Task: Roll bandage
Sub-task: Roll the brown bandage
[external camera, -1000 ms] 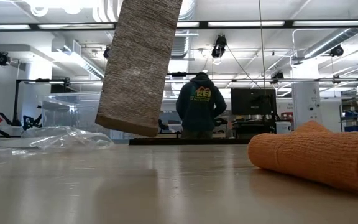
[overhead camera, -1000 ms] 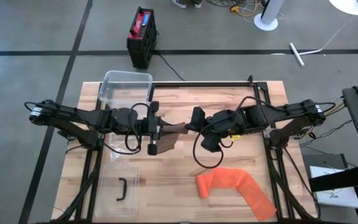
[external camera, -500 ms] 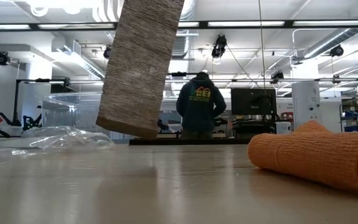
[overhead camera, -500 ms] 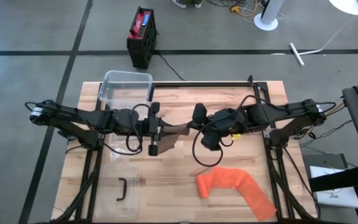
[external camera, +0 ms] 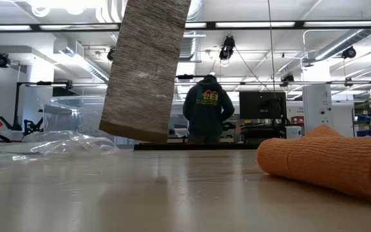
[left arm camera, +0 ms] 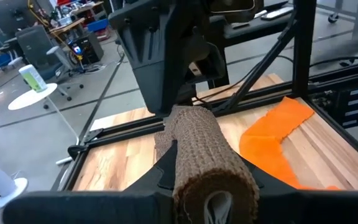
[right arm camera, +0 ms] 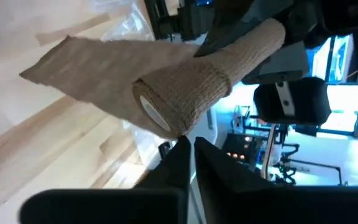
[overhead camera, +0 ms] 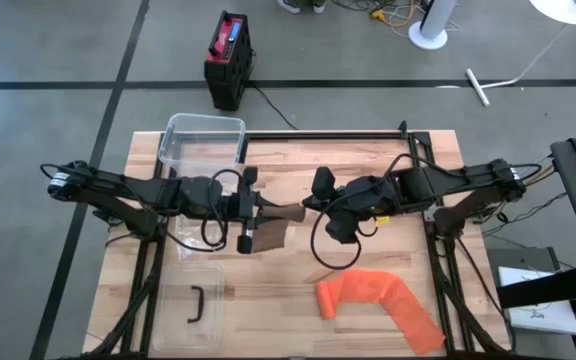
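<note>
Tan bandage (overhead camera: 280, 213) held in air at table centre between both grippers, partly rolled.

Rolled end toward right gripper (overhead camera: 313, 203), at 3 o'clock of roll; fingers nearly together, tips right at roll's core (right arm camera: 156, 112) — clamped or only touching, cannot tell. Other end clamped in left gripper (overhead camera: 257, 211), at 9 o'clock. Loose tail (external camera: 143, 71) hanging down toward 6 o'clock, lower edge clear of tabletop in low view. Wooden table (overhead camera: 298, 270) below. Orange bandage (overhead camera: 378, 300) partly rolled on table at 5 o'clock, well apart from tan one. Clear tub (overhead camera: 204, 141) at 11 o'clock corner; clear lid with black handle (overhead camera: 195, 305) at 7 o'clock. Black-and-red box (overhead camera: 228, 60) on floor beyond table at 12 o'clock. Person in dark hoodie (external camera: 206, 107) standing in room behind, back turned.
</note>
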Tool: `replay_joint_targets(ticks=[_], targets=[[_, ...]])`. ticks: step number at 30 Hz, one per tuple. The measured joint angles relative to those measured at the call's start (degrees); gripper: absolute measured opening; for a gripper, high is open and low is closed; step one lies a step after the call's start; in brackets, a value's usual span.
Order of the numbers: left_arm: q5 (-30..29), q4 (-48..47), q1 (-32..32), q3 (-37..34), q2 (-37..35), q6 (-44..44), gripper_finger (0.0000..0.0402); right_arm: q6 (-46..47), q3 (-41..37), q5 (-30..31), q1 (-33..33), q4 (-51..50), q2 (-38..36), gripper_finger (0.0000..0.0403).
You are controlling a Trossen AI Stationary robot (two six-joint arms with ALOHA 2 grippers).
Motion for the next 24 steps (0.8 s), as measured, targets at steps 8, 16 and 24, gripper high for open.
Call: replay_joint_targets(ticks=[8, 16, 24], targets=[[-0.1, 0.0, 0.0, 0.0, -0.01, 0.21, 0.0052, -0.5, 0.0, -0.47, 0.04, 0.94, 0.0, 0.0078], [0.2, 0.04, -0.02, 0.0, -0.01, 0.21, 0.0052, -0.8, 0.02, -4.31, 0.08, 1.26, -0.02, 0.0081], [0.16, 0.61, -0.02, 0.0, -0.01, -0.2, 0.0053, -0.83, 0.02, -6.73, 0.08, 4.83, -0.02, 0.0061]])
